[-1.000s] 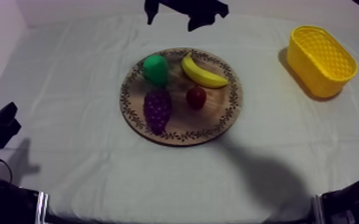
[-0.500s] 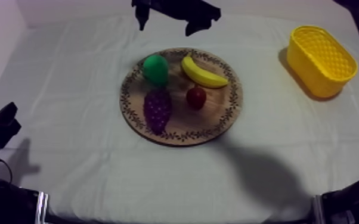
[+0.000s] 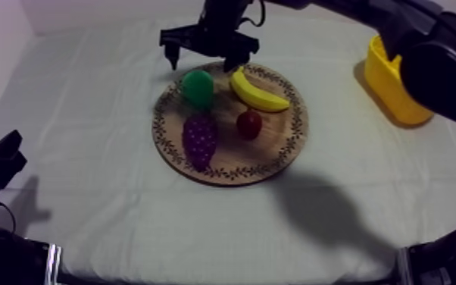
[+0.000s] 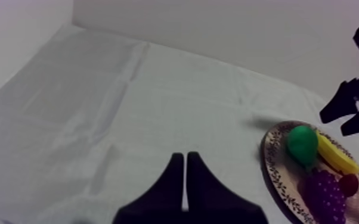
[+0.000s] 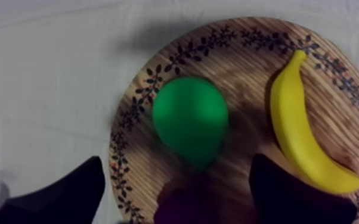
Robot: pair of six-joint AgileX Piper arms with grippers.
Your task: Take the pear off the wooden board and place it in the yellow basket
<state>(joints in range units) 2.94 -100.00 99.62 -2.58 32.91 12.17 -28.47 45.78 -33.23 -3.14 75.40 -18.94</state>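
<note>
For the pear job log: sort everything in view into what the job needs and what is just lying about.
Job: pear, board, basket, right gripper open by the pear.
Lying about: banana, grapes, red fruit, all on the board.

Lying aslant, a banana (image 3: 258, 91); just beside it, a small red fruit (image 3: 248, 123); near that fruit's left, a bunch of grapes (image 3: 200, 139); creased grey-white cloth (image 3: 87, 151) all round.
</note>
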